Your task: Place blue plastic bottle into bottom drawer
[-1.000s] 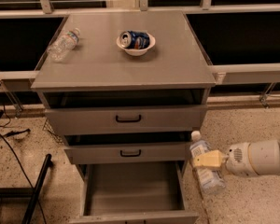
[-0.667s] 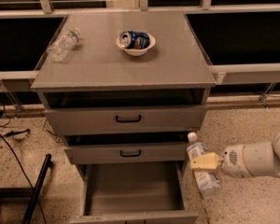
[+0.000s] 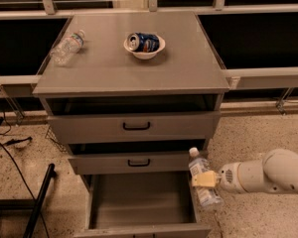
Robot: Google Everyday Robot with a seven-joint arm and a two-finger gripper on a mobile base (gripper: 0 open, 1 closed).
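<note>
No writing is legible, neither on the label of the blue plastic bottle (image 3: 198,166) clamped in the gripper (image 3: 204,179) just right of the bottom drawer (image 3: 139,201), nor on the soda can (image 3: 144,42).

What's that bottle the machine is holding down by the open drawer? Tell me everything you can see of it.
The blue plastic bottle is clear plastic with a white cap and a pale label, partly hidden. It is nearly upright, its cap tipped slightly left toward the cabinet, and it appears to be off the floor. The gripper clamps it at mid-height from the right. It hangs just outside the right wall of the open bottom drawer, not yet over it.
</note>
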